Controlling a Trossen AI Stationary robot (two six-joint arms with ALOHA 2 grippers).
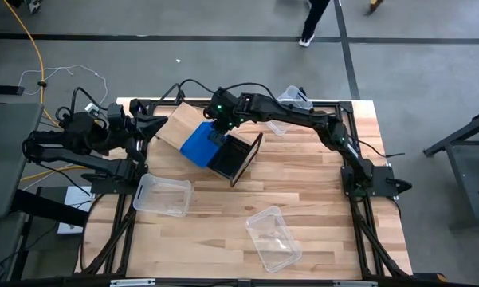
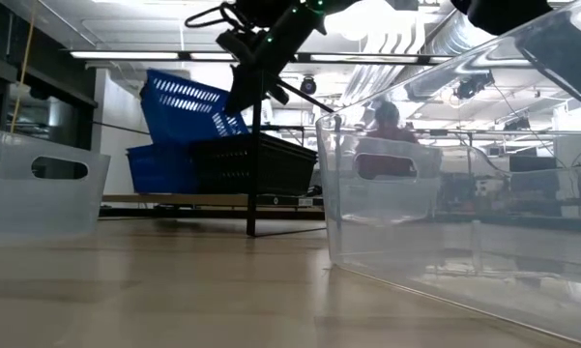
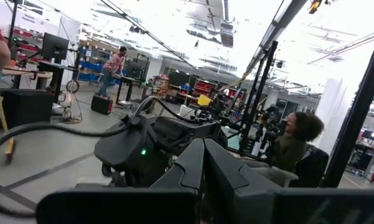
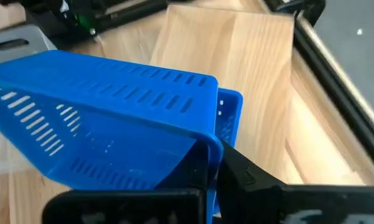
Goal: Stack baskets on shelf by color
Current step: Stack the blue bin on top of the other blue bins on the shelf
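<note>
No brand, label or writing can be read on any of the things. The light wood shelf with a thin black frame [image 1: 193, 127] stands at the far side of the wooden-plank table [image 1: 319, 199], toward its left. Around the shelf lie clear rectangular plastic baskets: one [image 1: 162, 194] just in front of it toward the left edge, one [image 1: 274, 237] well in front of it toward the near right, and one [image 1: 285, 108] beside it at the far edge, partly under the right arm. In the low view the near clear baskets fill the foreground on both sides, and the shelf shows between them. A black slatted basket [image 2: 256, 162] and a blue slatted basket [image 2: 155, 167] sit on the shelf side by side. The right end effector [image 1: 217, 132] is over the shelf's front, its fingers pinched onto the rim of a tilted blue slatted plastic basket [image 4: 106, 124], which hangs at an angle above the lower blue one. The left end effector [image 1: 147, 127] waits just left of the shelf, closed on nothing. People show in the room beyond the shelf.
</note>
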